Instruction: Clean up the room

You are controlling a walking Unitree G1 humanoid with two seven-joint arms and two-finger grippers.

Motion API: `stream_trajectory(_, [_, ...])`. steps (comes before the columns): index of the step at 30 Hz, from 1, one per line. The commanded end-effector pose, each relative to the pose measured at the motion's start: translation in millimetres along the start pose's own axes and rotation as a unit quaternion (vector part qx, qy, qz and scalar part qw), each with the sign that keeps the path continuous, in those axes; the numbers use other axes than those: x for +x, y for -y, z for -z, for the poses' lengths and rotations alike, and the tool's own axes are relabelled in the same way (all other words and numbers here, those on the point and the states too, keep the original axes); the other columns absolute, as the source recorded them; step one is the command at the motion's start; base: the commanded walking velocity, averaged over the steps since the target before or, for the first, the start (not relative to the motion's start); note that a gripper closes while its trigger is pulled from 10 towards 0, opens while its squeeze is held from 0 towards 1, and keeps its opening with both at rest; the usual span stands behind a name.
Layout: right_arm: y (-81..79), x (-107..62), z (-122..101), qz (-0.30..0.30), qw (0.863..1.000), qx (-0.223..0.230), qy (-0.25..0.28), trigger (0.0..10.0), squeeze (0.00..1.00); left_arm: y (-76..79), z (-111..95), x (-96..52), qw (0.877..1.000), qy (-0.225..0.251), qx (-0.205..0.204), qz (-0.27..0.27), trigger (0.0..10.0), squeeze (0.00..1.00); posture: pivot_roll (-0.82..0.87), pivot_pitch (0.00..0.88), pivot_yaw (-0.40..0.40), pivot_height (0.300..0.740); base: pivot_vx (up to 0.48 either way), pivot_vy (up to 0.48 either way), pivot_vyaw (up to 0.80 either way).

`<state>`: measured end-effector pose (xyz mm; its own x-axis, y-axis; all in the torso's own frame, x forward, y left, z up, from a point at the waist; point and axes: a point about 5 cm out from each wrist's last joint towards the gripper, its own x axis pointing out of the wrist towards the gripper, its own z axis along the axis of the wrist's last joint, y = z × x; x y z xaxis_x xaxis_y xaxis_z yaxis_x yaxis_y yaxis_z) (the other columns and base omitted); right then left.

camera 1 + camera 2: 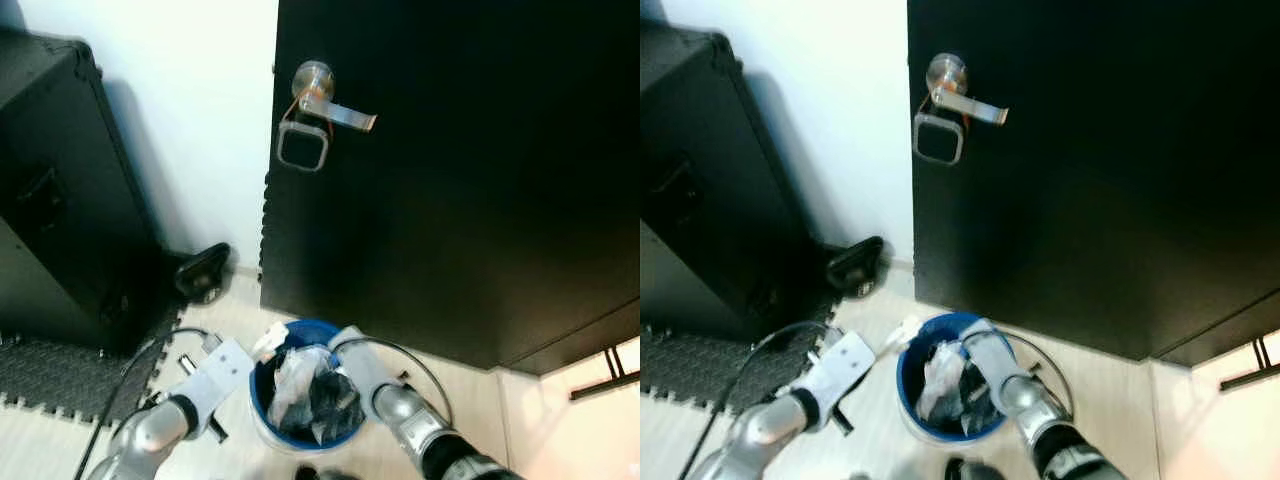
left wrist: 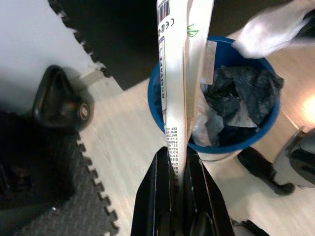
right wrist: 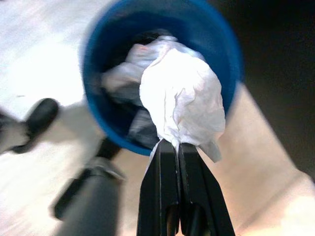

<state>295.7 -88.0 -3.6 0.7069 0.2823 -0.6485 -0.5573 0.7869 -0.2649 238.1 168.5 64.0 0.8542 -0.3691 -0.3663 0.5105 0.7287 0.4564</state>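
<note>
A black case [image 1: 55, 190] stands at the far left against the white wall [image 1: 200, 120], on a dark foam mat [image 1: 60, 375]. A black kettlebell [image 1: 203, 270] sits on the pale floor [image 1: 470, 400] at the foot of the wall, between the case and the door.

The left gripper [image 2: 179, 169] is just left of the bin, its fingers closed flat on a long white printed packet [image 2: 179, 73]. In the left wrist view the packet stretches from the fingertips across the bin's rim.

The blue bin [image 1: 272, 420] stands on the floor between the two arms, close before the black door [image 1: 460, 180]. It holds crumpled black plastic [image 2: 243, 98] and pale wrappers.

The right gripper [image 3: 177, 150] is over the bin, reaching in from the right side. Its fingers are pinched together on a crumpled white tissue [image 3: 184, 108], which hangs above the bin's opening in the right wrist view.

On the door, a silver lever handle [image 1: 335, 105] is mounted near its left edge, with a dark, grey-rimmed boxy object hanging from it by an orange band.
</note>
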Motion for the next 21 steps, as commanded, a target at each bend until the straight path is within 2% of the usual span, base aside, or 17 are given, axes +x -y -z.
stream_trajectory(1, [-5.0,0.1,5,-0.011,1.000,0.002,-0.005,10.0,0.00,2.3,5,-7.0,1.000,-0.013,0.006,0.004,10.0,0.00,0.13,0.373,-0.163,0.740,0.000,0.000,0.00])
stream_trajectory(4, [-13.0,2.0,-5,-0.026,1.000,0.003,0.013,10.0,0.00,1.8,7,-13.1,1.000,-0.017,0.006,-0.001,10.0,0.00,0.13,0.377,-0.166,0.740,0.000,0.000,0.00])
stream_trajectory(6, [-25.1,3.7,-21,-0.050,0.998,-0.006,0.046,10.0,0.00,-0.1,10,-19.3,1.000,-0.020,0.004,-0.010,10.0,0.00,0.14,0.373,-0.169,0.740,0.000,0.000,0.00])
stream_trajectory(12, [-35.7,5.0,-47,-0.060,0.994,-0.016,0.092,10.0,0.00,-1.8,8,-25.4,1.000,-0.020,0.005,-0.016,10.0,0.00,0.14,0.369,-0.171,0.740,0.000,0.000,0.00])
stream_trajectory(17, [-30.7,5.2,-57,-0.030,0.993,-0.026,0.109,10.0,0.00,-1.0,6,-27.5,1.000,-0.024,0.009,-0.013,10.0,0.00,0.14,0.367,-0.173,0.740,0.000,0.000,0.00])
stream_trajectory(21, [-12.3,4.2,-72,0.031,0.990,-0.012,0.136,10.0,0.00,0.1,4,-28.3,1.000,-0.025,0.010,-0.012,10.0,0.00,0.15,0.362,-0.170,0.740,0.000,0.000,0.00])
